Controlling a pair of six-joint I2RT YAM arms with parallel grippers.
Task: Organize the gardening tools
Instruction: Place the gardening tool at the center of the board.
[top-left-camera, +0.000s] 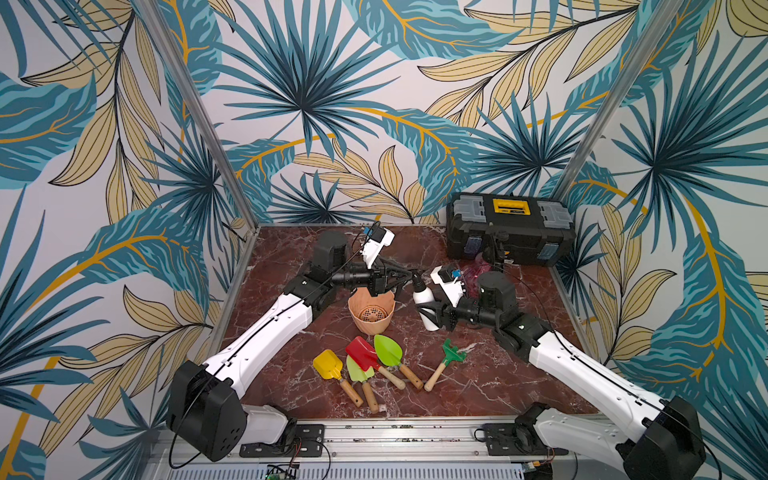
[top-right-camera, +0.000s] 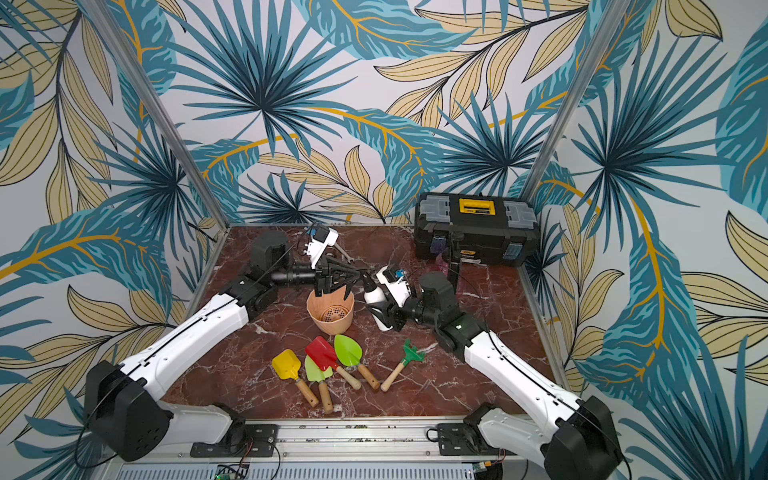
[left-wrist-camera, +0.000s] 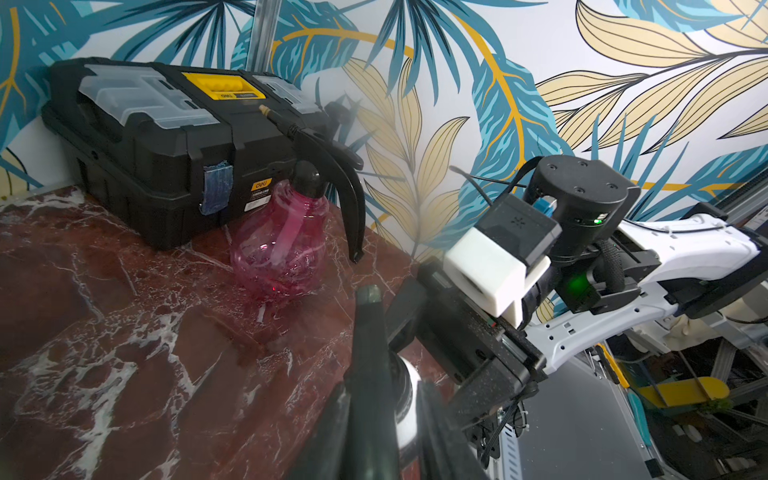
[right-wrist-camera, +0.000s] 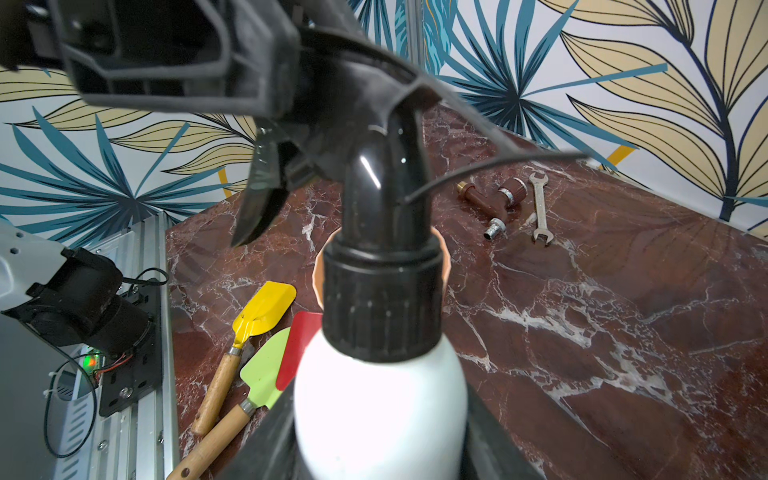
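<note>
Beside the tan pot (top-left-camera: 376, 328), on the right arm's side, the right gripper (top-left-camera: 430, 312) has its jaws clamped on the white spray bottle (top-left-camera: 423, 296) at the body, neck leaning toward the left arm. The left gripper (top-left-camera: 412, 276) has its jaws narrow around the black spray head; I cannot tell whether they pinch it.

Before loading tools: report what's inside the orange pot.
Only a perforated insert at the bottom of the orange pot shows, nothing else. The left gripper partly hides its far rim.
</note>
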